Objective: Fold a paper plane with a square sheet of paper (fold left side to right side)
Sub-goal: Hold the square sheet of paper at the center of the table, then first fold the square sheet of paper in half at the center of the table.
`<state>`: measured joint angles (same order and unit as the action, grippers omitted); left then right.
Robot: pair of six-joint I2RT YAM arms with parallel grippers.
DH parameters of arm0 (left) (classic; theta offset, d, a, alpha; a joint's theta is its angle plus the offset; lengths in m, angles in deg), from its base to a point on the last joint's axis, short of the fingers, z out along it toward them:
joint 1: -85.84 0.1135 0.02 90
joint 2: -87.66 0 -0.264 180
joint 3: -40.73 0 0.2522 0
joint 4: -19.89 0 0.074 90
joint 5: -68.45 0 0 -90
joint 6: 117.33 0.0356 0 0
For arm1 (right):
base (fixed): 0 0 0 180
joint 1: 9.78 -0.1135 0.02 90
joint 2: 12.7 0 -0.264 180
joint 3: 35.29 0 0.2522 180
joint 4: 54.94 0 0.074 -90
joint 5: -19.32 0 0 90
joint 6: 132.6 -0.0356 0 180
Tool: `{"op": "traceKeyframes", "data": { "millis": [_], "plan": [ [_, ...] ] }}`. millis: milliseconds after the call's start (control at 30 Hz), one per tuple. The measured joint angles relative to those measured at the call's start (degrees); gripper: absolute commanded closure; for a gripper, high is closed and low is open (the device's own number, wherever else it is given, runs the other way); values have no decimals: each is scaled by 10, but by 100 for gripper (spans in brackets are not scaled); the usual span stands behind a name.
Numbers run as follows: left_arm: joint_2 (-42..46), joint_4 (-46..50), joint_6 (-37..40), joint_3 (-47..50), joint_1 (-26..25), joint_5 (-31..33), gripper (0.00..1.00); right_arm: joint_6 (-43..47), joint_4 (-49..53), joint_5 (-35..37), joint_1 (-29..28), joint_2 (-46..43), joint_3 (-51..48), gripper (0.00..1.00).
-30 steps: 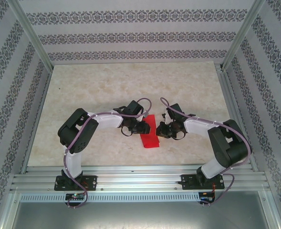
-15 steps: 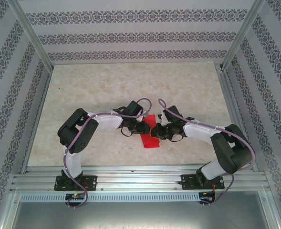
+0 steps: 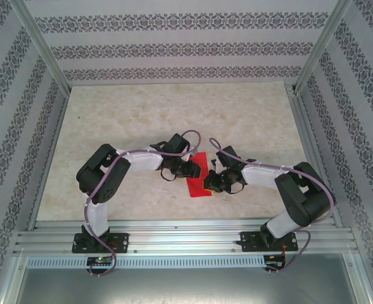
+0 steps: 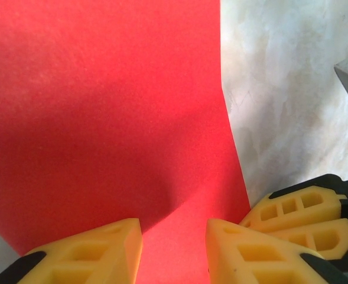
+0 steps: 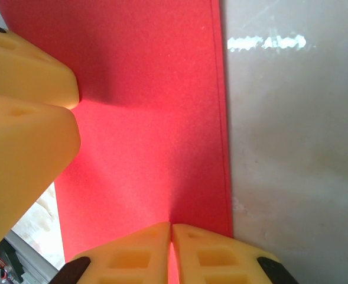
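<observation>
two arms, one sheet of paper [image 3: 197, 189], and what matters is how they sit around it. the paper is already a narrow red strip lying flat on the table [image 3: 142, 114], closer to the arms' bases than to the back wall. its long axis runs from the near edge toward the back wall, tipped a little sideways. the left jaws come at it from its left side and the right jaws from its right, nose to nose across the strip. neither arm is really nearer, both are right on it.

left jaws: partly open. the yellow fingers [image 4: 97, 251] sit either side of a gap, with the paper flat under that gap and stretching straight ahead of them. it's not pinched as far as i can see.

right jaws: closed, fingers [image 5: 132, 254] meeting with nothing visibly between them. the tips are down on the paper, which looks more like pinning than gripping.

my guess for folding left over right: the left side is already folded across, and the left jaws only have to back away.

no brand, label or writing i can read anywhere, the paper is plain.
</observation>
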<state>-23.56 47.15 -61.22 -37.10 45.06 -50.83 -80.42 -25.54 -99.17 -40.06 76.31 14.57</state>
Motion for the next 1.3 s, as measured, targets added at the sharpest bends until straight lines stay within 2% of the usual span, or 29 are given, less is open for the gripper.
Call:
{"op": "traceKeyframes", "data": {
  "millis": [400, 733, 900, 1100, 1300],
  "plan": [
    [-14, 15, 15, -28, 57, -11, 55, 9, -2, 3, 0, 3, 0, 88],
    [-59, 16, 22, -85, 104, -49, 55, 15, -5, 4, 0, 4, 1, 88],
    [-65, -3, 28, -95, 142, -28, 55, 15, -6, 4, 0, 4, 1, 88],
    [-5, -22, 39, -28, 155, -14, 60, 15, -5, 5, 0, 4, 1, 88],
    [72, -72, 29, 53, 118, -40, 61, 15, -4, 8, 0, 4, 2, 88]
  ]
}}
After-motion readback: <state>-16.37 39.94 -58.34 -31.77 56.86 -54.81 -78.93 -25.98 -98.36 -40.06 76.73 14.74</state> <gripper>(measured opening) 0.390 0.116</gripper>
